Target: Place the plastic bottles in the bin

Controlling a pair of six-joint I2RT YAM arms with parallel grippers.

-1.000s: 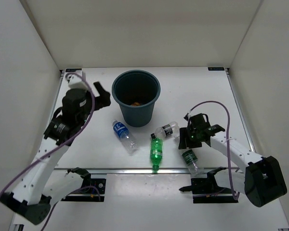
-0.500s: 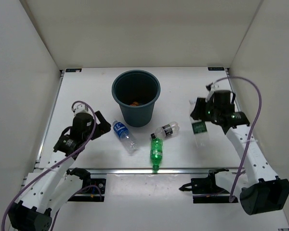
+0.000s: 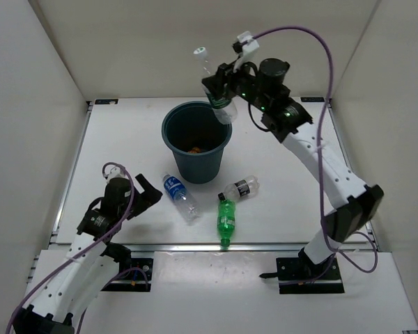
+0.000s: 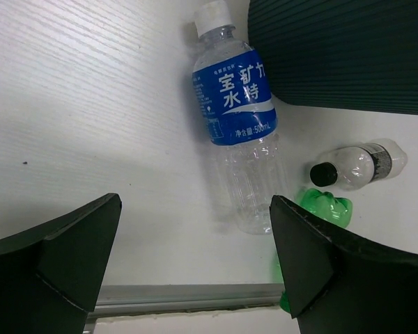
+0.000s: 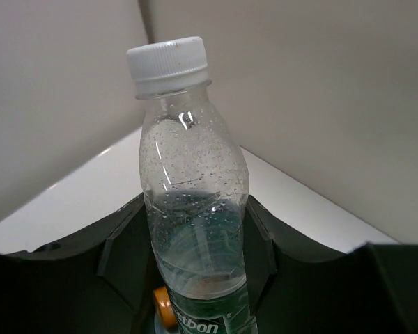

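Observation:
My right gripper [image 3: 221,94] is shut on a clear bottle with a dark green label [image 3: 207,68], held tilted, cap up, above the far right rim of the dark teal bin [image 3: 166,132]. The right wrist view shows both fingers pressed against the bottle [image 5: 191,195]. An orange bottle [image 3: 195,148] lies inside the bin. On the table lie a blue-label bottle [image 3: 178,195], a green bottle [image 3: 226,219] and a clear dark-label bottle [image 3: 241,188]. My left gripper [image 3: 148,191] is open and low, just left of the blue-label bottle [image 4: 237,118], with nothing between its fingers.
A metal rail [image 3: 195,246] runs along the table's front edge, close to the green bottle's cap. White walls close in the left, right and back sides. The bin's ribbed wall [image 4: 341,49] stands right behind the blue-label bottle.
The right arm has closed on the dark-label bottle at the table's right, lifted it and swung it up over the bin. The left arm has come down from beside the bin toward the blue-label bottle.

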